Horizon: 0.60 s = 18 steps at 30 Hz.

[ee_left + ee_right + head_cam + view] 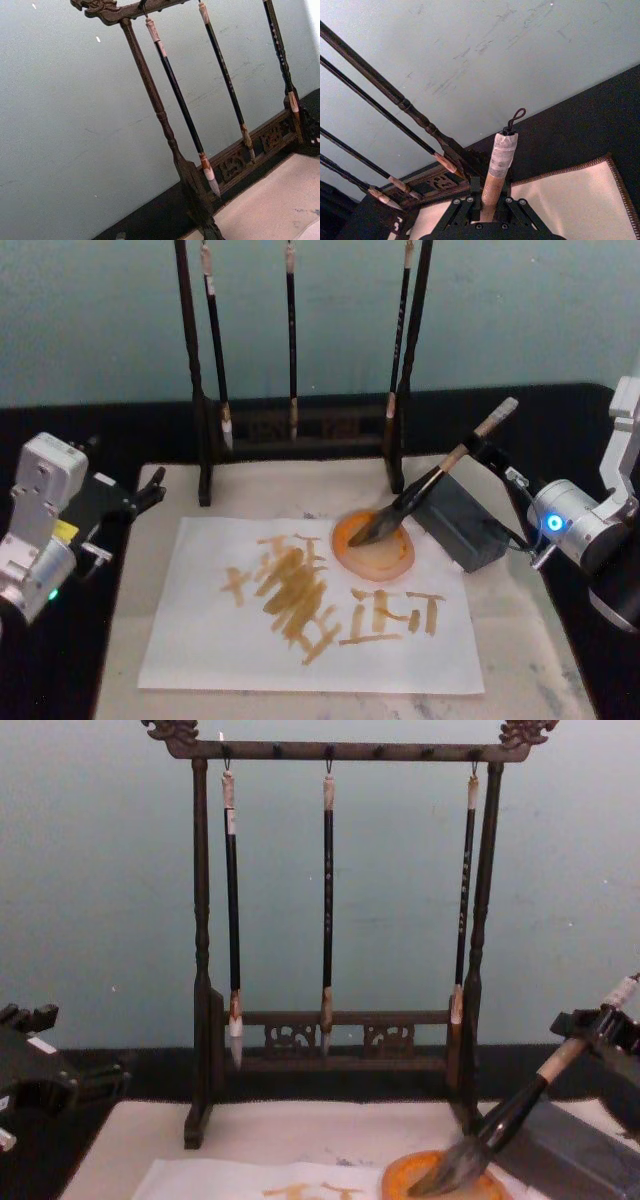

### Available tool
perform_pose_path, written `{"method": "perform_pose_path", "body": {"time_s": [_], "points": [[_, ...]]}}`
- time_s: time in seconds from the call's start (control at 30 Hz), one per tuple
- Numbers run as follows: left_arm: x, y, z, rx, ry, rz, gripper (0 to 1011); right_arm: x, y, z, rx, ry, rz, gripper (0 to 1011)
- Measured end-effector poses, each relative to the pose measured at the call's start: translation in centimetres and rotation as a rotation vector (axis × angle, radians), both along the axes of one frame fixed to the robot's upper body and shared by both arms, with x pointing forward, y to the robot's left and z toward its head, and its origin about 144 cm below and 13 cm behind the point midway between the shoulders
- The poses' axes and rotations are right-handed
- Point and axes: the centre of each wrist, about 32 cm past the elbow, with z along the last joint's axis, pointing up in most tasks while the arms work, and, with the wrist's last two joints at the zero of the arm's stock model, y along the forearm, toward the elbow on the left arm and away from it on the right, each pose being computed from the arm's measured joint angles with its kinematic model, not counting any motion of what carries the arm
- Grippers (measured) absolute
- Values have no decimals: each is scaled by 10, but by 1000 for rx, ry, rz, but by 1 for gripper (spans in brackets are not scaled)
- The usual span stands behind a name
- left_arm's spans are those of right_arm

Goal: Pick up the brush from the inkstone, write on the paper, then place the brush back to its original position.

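1. The right gripper [482, 452] is pressed together on the brush [430, 485]. It pinches the tan handle high up, a little under the taped end with the loop.
2. From this grip the brush slants down and away, toward the robot's left. Its bushy tip rests in the orange dish [385, 560], well below the grip.
3. The paper [220, 640] lies beyond the dish as seen from the gripper, lower and farther left. It carries orange strokes.
4. A dark block [465, 525] sits just under the gripper, beside the handle. I cannot tell if the handle touches it.
5. My judgement is that the handle is stiff, thick and rather light. Its smooth surface may turn or slip in a narrow pinch.
6. The hairs look soft and wet, so they will bend under little pressure and may drip.
7. A hold this high makes a long lever, so the tip will probably swing. A hold nearer the middle of the tan part would be steadier, and the black section by the hairs is better avoided.
8. The left gripper [140, 495] is parked far on the other side, by the left edge of the mat [520, 640]. It is open and empty.
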Motion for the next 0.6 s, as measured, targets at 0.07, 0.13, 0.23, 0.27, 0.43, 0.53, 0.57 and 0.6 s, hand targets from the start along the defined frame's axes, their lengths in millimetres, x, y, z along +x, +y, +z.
{"method": "perform_pose_path", "body": {"time_s": [0.07, 0.13, 0.23, 0.27, 0.43, 0.53, 0.57, 0.6], "points": [[0, 0, 0, 0, 0, 0, 1010, 0, 0, 0, 0, 0, 0, 178], [0, 0, 0, 0, 0, 0, 1010, 0, 0, 0, 0, 0, 0, 178], [0, 0, 0, 0, 0, 0, 1010, 0, 0, 0, 0, 0, 0, 178], [0, 0, 0, 0, 0, 0, 1010, 0, 0, 0, 0, 0, 0, 178], [0, 0, 0, 0, 0, 0, 1010, 0, 0, 0, 0, 0, 0, 178], [0, 0, 0, 0, 0, 0, 1010, 0, 0, 0, 0, 0, 0, 178], [0, 0, 0, 0, 0, 0, 1010, 0, 0, 0, 0, 0, 0, 178], [0, 0, 0, 0, 0, 0, 1010, 0, 0, 0, 0, 0, 0, 178]]}}
